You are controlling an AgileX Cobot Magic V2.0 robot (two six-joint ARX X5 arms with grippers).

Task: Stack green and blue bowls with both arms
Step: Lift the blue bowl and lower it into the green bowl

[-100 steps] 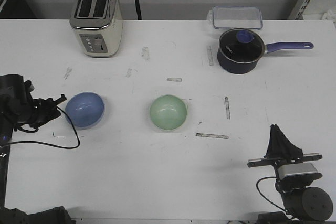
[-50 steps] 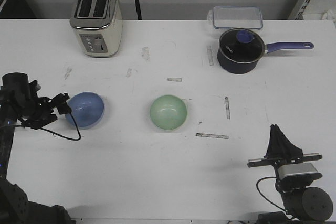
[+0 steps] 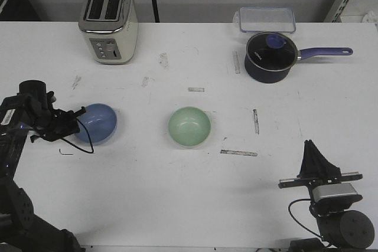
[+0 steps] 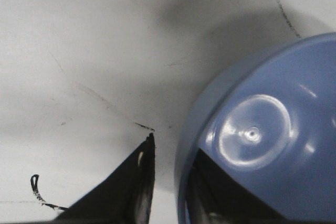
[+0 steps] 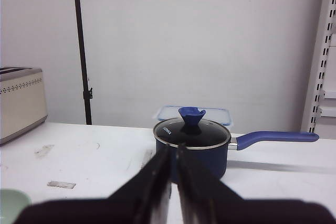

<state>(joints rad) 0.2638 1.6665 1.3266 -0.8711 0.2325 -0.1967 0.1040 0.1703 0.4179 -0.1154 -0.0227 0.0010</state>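
The periwinkle blue bowl (image 3: 97,123) sits upright on the white table at the left. The mint green bowl (image 3: 189,126) sits upright in the middle, and its edge shows in the right wrist view (image 5: 9,203). My left gripper (image 3: 75,117) is open at the blue bowl's left rim. In the left wrist view (image 4: 173,145) one finger is inside the blue bowl (image 4: 262,129) and the other is outside, a small gap off the wall. My right gripper (image 3: 309,144) is shut and empty at the front right, far from both bowls; in the right wrist view (image 5: 173,148) it points at the saucepan.
A cream toaster (image 3: 108,22) stands at the back left. A navy saucepan with glass lid (image 3: 270,56) and a clear lidded box (image 3: 267,19) are at the back right. Tape strips (image 3: 238,153) mark the table. A loose black cable (image 3: 77,149) loops by the left arm.
My left arm has moved down and a little right, bringing its open fingers over the blue bowl's left rim. The bowls and the right arm have not moved.
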